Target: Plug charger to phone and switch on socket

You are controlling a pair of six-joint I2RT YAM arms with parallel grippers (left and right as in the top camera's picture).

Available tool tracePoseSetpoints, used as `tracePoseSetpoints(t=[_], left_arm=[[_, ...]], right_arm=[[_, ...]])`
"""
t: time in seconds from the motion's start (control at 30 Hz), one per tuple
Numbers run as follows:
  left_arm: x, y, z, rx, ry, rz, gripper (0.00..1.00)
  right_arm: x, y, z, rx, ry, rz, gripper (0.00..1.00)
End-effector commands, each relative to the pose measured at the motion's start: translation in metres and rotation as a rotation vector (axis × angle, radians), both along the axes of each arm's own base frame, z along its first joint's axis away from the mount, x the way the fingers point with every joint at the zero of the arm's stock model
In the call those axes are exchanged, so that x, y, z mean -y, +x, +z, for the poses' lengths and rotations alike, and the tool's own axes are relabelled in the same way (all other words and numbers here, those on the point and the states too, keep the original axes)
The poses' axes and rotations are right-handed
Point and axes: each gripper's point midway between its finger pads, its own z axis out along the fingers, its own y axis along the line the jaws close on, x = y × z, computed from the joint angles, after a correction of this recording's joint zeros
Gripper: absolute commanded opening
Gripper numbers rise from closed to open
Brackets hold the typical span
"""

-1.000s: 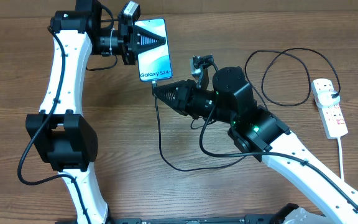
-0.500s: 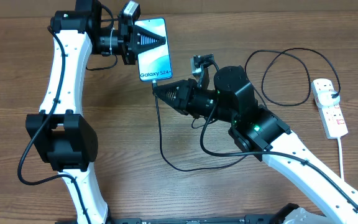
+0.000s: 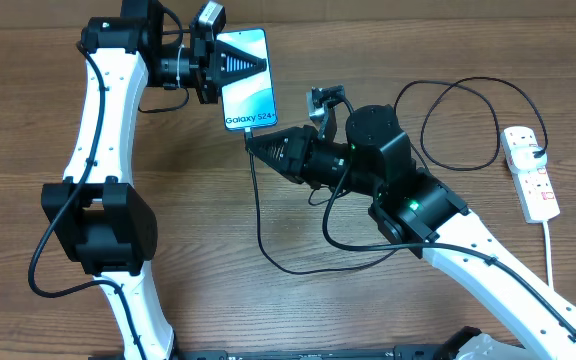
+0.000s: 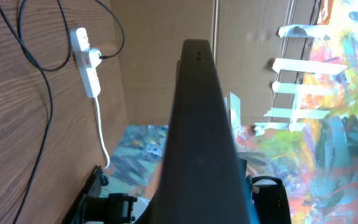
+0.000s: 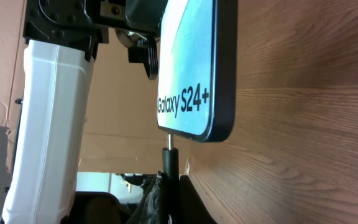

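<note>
Phone [image 3: 247,80] near the table's [image 3: 388,50] far edge from overhead, clamped across its width by the left gripper [image 3: 240,66], long axis running towards the near edge. Right gripper [image 3: 256,147], closed on the charger [image 3: 259,215], points at the phone's near short end. Socket [image 3: 530,172] lies by the right edge. Left wrist: phone seen edge-on, firmly pinched. Right wrist: plug tip [image 5: 168,151] lines up with the long axis and meets that end. Seated or not, can't tell.
</note>
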Motion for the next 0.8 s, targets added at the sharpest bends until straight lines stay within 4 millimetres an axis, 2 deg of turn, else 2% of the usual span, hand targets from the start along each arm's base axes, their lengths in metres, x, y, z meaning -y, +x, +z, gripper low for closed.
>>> tracePoseSetpoints(t=[0.0,0.77], left_arm=[[-0.0043,-0.0081,0.028,0.029,-0.046,0.002,0.04],[-0.0037,-0.0083,0.028,0.022,-0.046,0.0,0.04]], right_arm=[[0.0098,0.0145,-0.0024,0.01,-0.008,-0.051,0.04],[0.0082,0.0105,-0.0037,0.01,-0.012,-0.026,0.03]])
